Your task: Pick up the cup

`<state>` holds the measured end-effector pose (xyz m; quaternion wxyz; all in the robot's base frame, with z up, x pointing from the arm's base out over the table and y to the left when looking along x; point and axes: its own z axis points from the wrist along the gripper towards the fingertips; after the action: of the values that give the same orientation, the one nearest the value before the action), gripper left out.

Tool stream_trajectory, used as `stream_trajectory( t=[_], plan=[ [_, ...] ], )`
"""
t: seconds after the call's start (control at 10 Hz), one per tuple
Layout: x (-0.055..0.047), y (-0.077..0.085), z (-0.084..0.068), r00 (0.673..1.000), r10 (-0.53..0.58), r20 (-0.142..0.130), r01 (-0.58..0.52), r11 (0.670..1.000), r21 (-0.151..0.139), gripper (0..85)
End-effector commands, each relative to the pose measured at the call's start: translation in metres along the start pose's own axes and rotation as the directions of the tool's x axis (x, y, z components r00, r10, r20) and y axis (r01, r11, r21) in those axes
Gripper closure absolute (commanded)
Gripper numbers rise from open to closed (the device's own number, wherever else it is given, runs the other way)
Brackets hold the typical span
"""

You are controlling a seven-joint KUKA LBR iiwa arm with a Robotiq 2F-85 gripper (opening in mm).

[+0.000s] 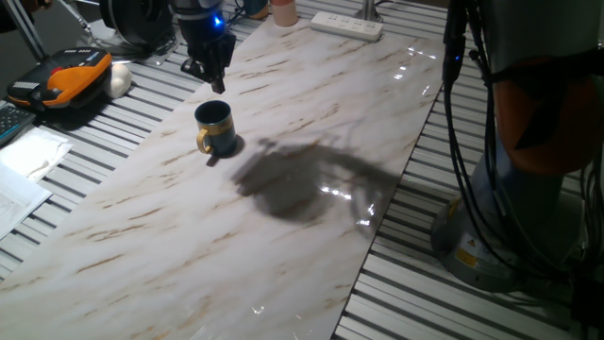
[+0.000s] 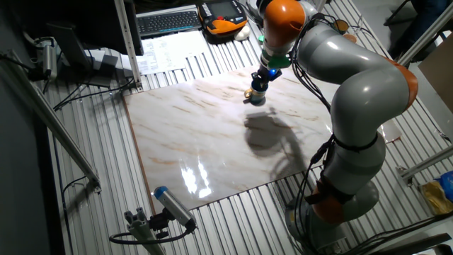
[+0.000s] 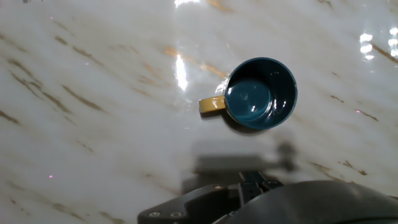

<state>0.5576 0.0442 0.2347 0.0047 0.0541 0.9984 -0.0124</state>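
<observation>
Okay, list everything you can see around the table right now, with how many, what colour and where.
cup: one, dark navy with yellow handle, upright on the marble slab, just below the tool
marble slab: one, white with tan veins, on the slatted table
power strip: one, white, far edge of the slab
pale pink cup: one, far edge, beside the power strip
orange and black device: one, on the slats left of the slab
keyboard: one, black, beyond the slab
papers: white, left of the slab
arm: one, grey with orange joints
tool: one, black, above the cup, apart from it
</observation>
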Motion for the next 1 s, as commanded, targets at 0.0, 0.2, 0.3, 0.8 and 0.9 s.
stream_trajectory(
  t=[0.0, 0.2, 0.3, 0.8, 0.9],
  plan=[
    [-0.001, 0.004, -0.001, 1.0, 0.005, 0.0, -0.005, 1.0, 0.0, 85.0],
    [-0.001, 0.017, -0.004, 1.0, 0.021, -0.008, -0.021, 1.0, 0.0, 85.0],
    [0.0, 0.023, -0.002, 1.0, 0.028, -0.008, -0.028, 1.0, -0.004, 85.0],
    [0.001, 0.033, 0.013, 0.999, 0.039, 0.0, -0.039, 0.999, -0.019, 85.0],
    [0.001, 0.033, 0.014, 0.999, 0.04, 0.001, -0.04, 0.999, -0.015, 85.0]
  ],
)
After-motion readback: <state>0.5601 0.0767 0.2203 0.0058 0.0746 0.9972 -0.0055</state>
